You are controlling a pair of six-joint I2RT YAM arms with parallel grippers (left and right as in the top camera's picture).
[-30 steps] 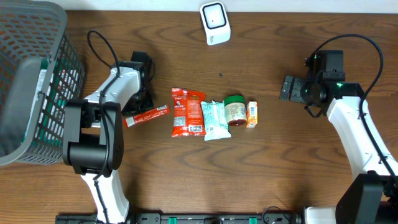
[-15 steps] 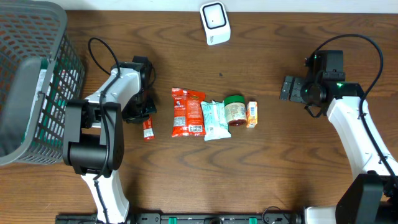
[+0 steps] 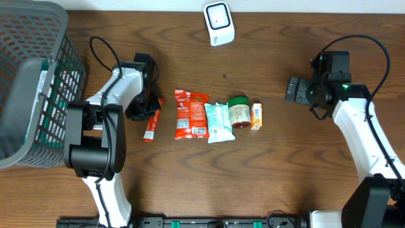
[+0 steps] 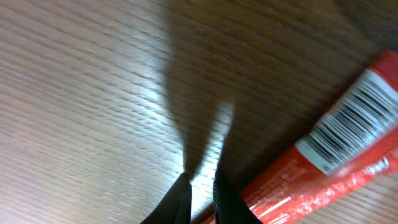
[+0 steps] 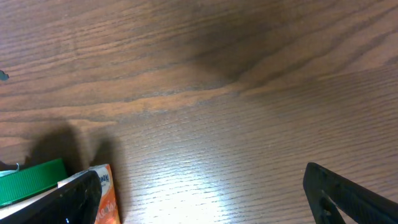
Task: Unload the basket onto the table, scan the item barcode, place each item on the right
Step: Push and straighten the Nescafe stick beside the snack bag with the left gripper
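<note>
One red stick packet (image 3: 150, 124), barcode up, lies between red snack bag (image 3: 190, 114) and left gripper (image 4: 201, 188), long axis slanting away from its nearly pressed-together, empty fingertips; right gripper (image 5: 200, 179), spread wide, sits well apart.

Matt wood-grain table (image 3: 266, 177), glossy red plastic wrapper (image 3: 151, 124), grey plastic mesh basket (image 3: 31, 38), white plastic scanner (image 3: 219, 23)

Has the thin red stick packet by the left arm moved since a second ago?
Yes. The red stick packet swung from pointing sideways at the red snack bag to running roughly parallel with it.
</note>
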